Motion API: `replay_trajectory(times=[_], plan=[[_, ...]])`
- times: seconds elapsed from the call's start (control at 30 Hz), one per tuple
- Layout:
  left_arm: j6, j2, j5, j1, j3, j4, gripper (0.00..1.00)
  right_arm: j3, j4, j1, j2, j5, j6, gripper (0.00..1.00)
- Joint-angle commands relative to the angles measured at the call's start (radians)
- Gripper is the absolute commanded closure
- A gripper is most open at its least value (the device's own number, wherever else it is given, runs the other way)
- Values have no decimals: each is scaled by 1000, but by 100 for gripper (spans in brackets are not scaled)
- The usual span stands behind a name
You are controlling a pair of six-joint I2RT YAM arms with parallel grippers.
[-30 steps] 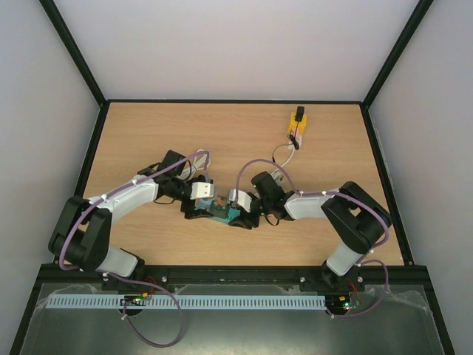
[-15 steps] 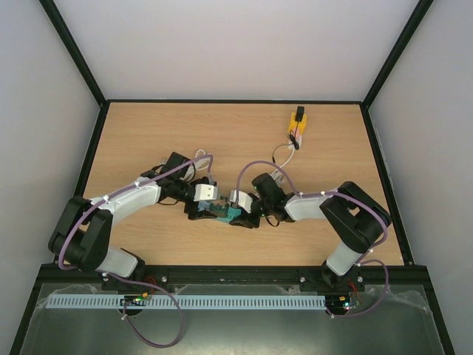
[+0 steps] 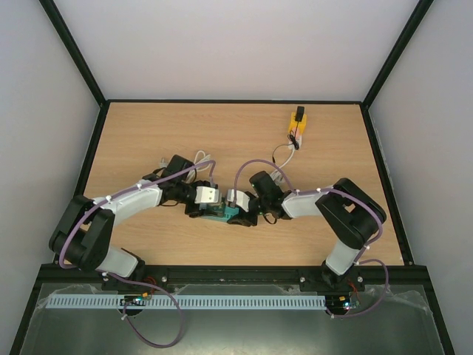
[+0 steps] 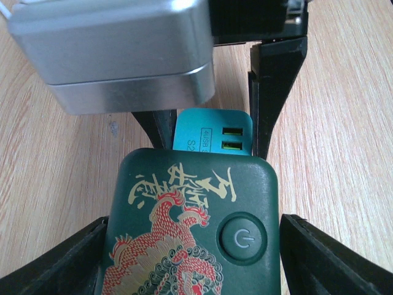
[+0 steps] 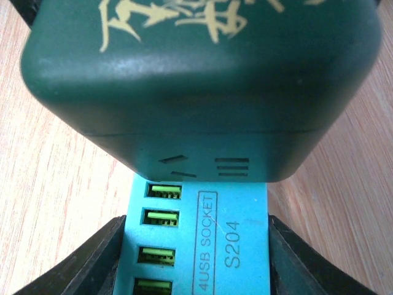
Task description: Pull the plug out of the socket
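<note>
Lying crosswise: plug (image 4: 190, 227) (dragon up) leftward, teal socket (image 5: 202, 246) rightward.

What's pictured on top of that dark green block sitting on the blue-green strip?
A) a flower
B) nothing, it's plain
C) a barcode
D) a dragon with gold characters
D: the left wrist view shows a red and gold dragon under gold characters on the dark green block, which sits on the teal socket.

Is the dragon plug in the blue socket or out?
In: the green dragon plug sits tight against the teal socket, no gap showing.
</note>
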Motion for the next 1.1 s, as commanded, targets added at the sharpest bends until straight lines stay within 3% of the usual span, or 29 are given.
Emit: replay_trajectory(times=[0.0, 0.47, 1.07], plan=[[-8, -7, 48, -11, 6, -3, 35, 2, -55, -4, 45, 10, -48, 89], [-35, -21, 117, -6, 73, -75, 54, 23, -76, -40, 72, -1, -36, 96], [-32, -14, 108, 1, 21, -33, 61, 33, -88, -43, 89, 9, -39, 98]])
